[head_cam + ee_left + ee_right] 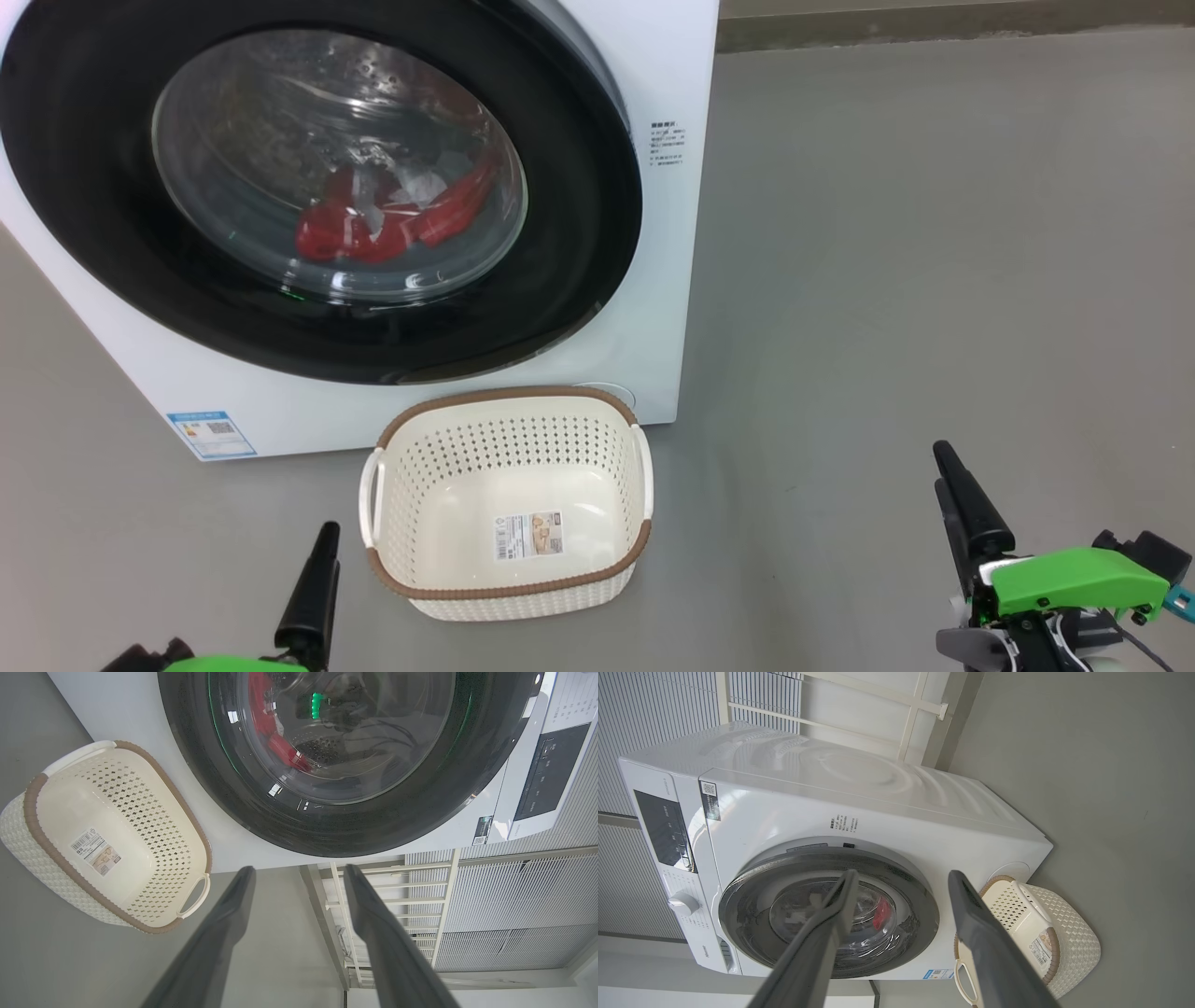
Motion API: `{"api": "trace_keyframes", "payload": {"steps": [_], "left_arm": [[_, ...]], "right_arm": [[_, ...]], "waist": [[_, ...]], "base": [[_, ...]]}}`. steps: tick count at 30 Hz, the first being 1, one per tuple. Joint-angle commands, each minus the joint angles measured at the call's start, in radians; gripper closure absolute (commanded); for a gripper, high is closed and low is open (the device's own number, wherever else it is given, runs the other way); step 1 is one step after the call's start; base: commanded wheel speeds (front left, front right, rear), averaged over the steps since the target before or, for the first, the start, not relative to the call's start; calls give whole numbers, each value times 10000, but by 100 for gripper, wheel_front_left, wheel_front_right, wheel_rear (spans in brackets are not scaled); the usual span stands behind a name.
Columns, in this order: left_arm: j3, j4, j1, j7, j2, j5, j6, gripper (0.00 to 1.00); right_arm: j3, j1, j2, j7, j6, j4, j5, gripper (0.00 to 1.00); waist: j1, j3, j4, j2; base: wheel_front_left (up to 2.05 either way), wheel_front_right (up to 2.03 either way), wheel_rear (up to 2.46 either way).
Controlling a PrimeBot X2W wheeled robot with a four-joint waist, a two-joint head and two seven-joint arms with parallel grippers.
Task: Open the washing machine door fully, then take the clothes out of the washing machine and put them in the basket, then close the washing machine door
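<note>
The clothes (373,229) are in the drum, a bright red bundle with white parts lying low behind the glass. The washing machine door (579,205) sits shut against the front, its wide black rim glossy and the clear bowl bulging out. The washing machine (667,280) itself is a white box standing on the grey floor (934,280), with a small blue label (211,434) at its lower front edge and, in the right wrist view, a dark control panel (663,830) and a white dial (682,903) near the top.

On to the basket (523,443): it stands on the floor just before the machine's lower front, below the door, its far brown rim close against the white panel; whether they touch, I cannot tell. Its cream bottom lies bare around a sticker (529,535).

Left gripper (299,870) has its fingers spread wide with nothing between them, low beside the basket's left handle (194,898). Right gripper (903,873) is also spread wide and holds nothing, well apart to the basket's right. Broad open floor runs along the machine's right side, and a pale railing (397,900) stands beyond it.
</note>
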Motion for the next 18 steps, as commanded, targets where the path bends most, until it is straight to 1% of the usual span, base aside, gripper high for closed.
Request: {"api": "trace_keyframes", "payload": {"steps": [1, 7, 12, 13, 18], "left_arm": [[106, -233, -538, -122, 147, 301, -21, 0], [31, -241, -701, -299, 128, 1115, -24, 0], [19, -405, -812, -445, 129, 2105, -27, 0], [19, -405, -812, -445, 129, 2105, -27, 0], [21, -576, -889, -591, 131, 2938, -30, 0]], "right_arm": [[124, -545, -139, -131, 2, -191, -270, 0], [210, -689, -114, -307, 2, -120, -1058, 0], [262, -816, -101, -454, 2, -69, -1729, 0], [262, -816, -101, -454, 2, -69, -1729, 0], [321, -956, -99, -601, 2, -7, -2465, 0]], "waist": [[-1, 3, -3, 0], [-2, 8, -6, 0], [-2, 25, -10, 0], [-2, 25, -10, 0], [-2, 37, -24, 0]], "base": [[0, 0, 0], [0, 0, 0], [0, 0, 0], [0, 0, 0], [0, 0, 0]]}}
